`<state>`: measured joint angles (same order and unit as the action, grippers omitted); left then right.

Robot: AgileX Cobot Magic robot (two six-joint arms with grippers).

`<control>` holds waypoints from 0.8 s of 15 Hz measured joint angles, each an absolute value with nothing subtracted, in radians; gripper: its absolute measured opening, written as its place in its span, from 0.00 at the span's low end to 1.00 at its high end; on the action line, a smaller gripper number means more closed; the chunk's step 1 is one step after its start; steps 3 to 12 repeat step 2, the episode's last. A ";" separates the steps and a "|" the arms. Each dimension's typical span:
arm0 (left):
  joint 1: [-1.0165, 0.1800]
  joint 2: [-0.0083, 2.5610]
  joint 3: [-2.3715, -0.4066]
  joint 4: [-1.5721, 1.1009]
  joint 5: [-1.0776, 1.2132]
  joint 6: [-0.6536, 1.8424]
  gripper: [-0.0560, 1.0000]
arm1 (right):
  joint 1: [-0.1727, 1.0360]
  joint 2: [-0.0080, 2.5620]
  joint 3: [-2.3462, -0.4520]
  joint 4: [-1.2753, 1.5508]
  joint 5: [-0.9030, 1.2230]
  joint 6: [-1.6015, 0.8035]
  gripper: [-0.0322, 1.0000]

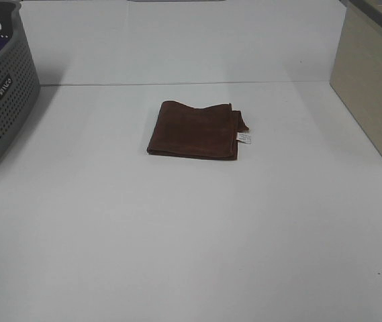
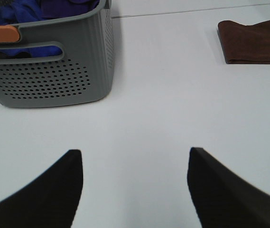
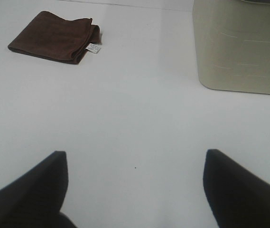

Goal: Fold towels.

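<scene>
A dark reddish-brown towel (image 1: 196, 129) lies folded into a small rectangle on the white table, with a small white tag (image 1: 244, 138) at its right edge. It also shows in the left wrist view (image 2: 253, 41) and in the right wrist view (image 3: 55, 36). My left gripper (image 2: 135, 159) is open and empty, high over the table well short of the towel. My right gripper (image 3: 135, 159) is open and empty, also far from the towel. Neither gripper shows in the exterior high view.
A grey perforated basket (image 1: 3, 87) stands at the far left; the left wrist view (image 2: 49, 71) shows blue and purple cloth inside it. A beige bin (image 1: 372, 80) stands at the far right, also in the right wrist view (image 3: 241, 45).
</scene>
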<state>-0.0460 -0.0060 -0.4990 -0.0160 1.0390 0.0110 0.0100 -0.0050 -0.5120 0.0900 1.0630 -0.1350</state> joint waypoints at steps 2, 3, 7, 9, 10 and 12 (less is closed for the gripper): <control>-0.046 -0.006 -0.499 -0.016 1.039 0.011 0.62 | 0.010 -0.005 -0.512 0.090 1.063 -0.135 0.77; -0.046 -0.006 -0.499 -0.016 1.039 0.011 0.62 | 0.010 -0.005 -0.512 0.090 1.063 -0.135 0.77; -0.046 -0.006 -0.499 -0.016 1.039 0.011 0.62 | 0.010 -0.005 -0.512 0.090 1.063 -0.135 0.77; -0.046 -0.006 -0.499 -0.016 1.039 0.011 0.62 | 0.010 -0.005 -0.512 0.090 1.063 -0.135 0.77; -0.046 -0.006 -0.499 -0.016 1.039 0.011 0.62 | 0.010 -0.005 -0.512 0.090 1.063 -0.135 0.77; -0.046 -0.006 -0.499 -0.016 1.039 0.011 0.62 | 0.010 -0.005 -0.512 0.090 1.063 -0.135 0.77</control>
